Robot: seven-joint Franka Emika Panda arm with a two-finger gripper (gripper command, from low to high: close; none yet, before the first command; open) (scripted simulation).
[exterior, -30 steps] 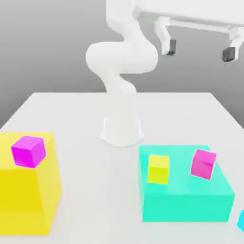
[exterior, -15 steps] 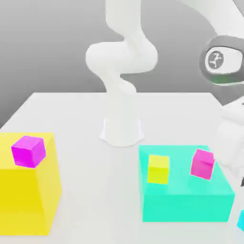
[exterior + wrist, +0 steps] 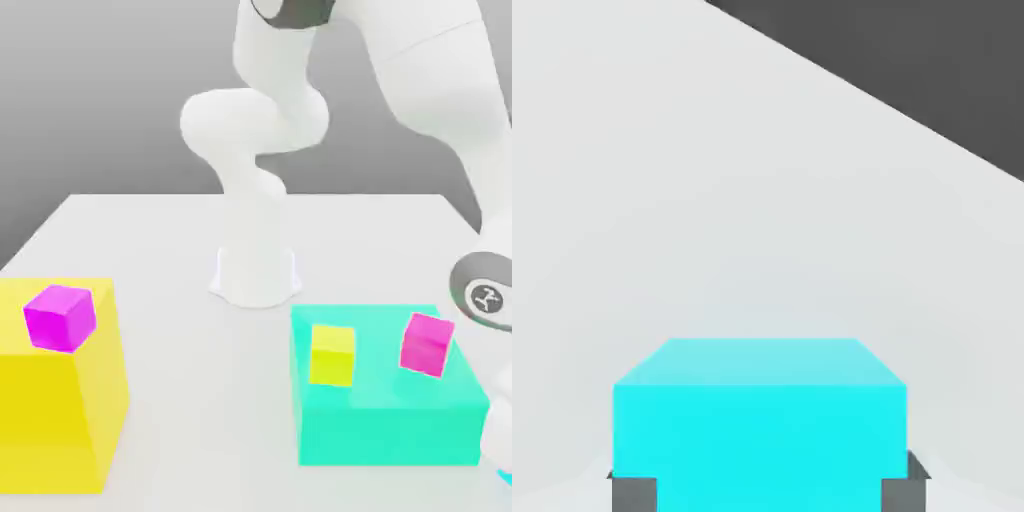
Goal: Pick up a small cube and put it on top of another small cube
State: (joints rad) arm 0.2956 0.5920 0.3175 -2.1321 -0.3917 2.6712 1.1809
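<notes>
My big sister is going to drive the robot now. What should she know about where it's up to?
Gripper: down at the table by the exterior view's right edge, the cyan cube sitting between its fingers; whether they are clamped on it can't be told.
Pink cube: on the big teal block, next to a yellow cube.
Done: the arm has reached the cyan cube.
Left: grip it, lift it, carry it over and set it on the pink cube.

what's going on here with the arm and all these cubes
The arm has swung down at the exterior view's right, and the hand view shows the cyan cube on the white table, between the dark fingertips. It is not lifted yet. The pink cube waits on the teal block, beside a yellow cube.
</notes>
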